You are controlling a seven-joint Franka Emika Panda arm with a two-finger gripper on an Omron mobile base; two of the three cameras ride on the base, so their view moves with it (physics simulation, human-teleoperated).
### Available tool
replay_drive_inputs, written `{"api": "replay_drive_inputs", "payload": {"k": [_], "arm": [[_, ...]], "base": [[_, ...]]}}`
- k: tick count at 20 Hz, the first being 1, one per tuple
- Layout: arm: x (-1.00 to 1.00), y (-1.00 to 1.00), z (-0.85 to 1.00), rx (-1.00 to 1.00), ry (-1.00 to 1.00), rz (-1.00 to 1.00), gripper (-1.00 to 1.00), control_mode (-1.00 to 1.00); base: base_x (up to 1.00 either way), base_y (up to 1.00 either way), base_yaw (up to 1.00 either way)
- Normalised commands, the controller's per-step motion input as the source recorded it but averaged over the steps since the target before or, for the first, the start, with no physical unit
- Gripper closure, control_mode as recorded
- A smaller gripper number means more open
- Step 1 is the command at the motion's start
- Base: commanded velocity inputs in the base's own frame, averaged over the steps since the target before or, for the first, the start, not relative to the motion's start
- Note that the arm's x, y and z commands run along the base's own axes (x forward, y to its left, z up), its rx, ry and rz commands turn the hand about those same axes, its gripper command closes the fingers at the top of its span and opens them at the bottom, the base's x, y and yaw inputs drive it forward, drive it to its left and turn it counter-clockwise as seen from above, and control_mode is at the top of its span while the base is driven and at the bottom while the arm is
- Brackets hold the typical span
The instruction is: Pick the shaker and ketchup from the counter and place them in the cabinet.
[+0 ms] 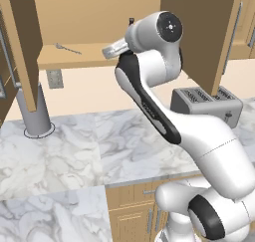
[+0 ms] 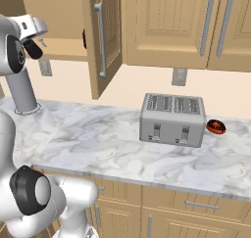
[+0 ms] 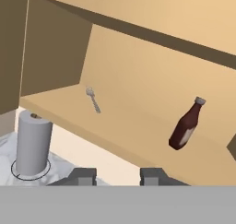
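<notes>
The ketchup (image 3: 185,125), a slim dark red-brown bottle with a small cap, stands upright on the inner shelf of the open cabinet (image 3: 133,126), toward the right of the hand view. My gripper (image 3: 120,176) is in front of the shelf edge, well short of the bottle. It is open, with a bare gap between its two fingertips. From the right base view a dark sliver of the ketchup (image 2: 84,38) peeks past the open door's edge. The cabinet shelf (image 1: 74,59) lies behind my raised forearm. The shaker is out of view.
A metal fork (image 3: 93,100) lies on the shelf's left part. A grey cylinder (image 1: 32,111) stands on the marble counter below the cabinet. A toaster (image 2: 171,119) sits to the right, with a small orange-black round thing (image 2: 215,127) beside it. Open cabinet doors (image 1: 25,52) (image 1: 209,37) flank the shelf.
</notes>
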Motion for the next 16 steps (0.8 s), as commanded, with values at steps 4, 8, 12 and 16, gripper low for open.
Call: {"api": "replay_drive_inputs", "payload": {"k": [4, 8, 12, 16], "arm": [[0.23, 0.00, 0.00, 0.00, -0.03, 0.00, 1.00, -1.00], [0.29, 0.00, -0.11, 0.00, 0.00, 0.01, 1.00, -1.00], [0.24, 0.04, -0.19, 0.00, 0.00, 0.02, 1.00, -1.00], [0.21, 0.04, -0.07, 0.00, 0.00, 0.02, 1.00, -1.00]], "base": [[0.00, 0.00, 0.00], [0.00, 0.00, 0.00], [0.00, 0.00, 0.00], [0.00, 0.00, 0.00]]}}
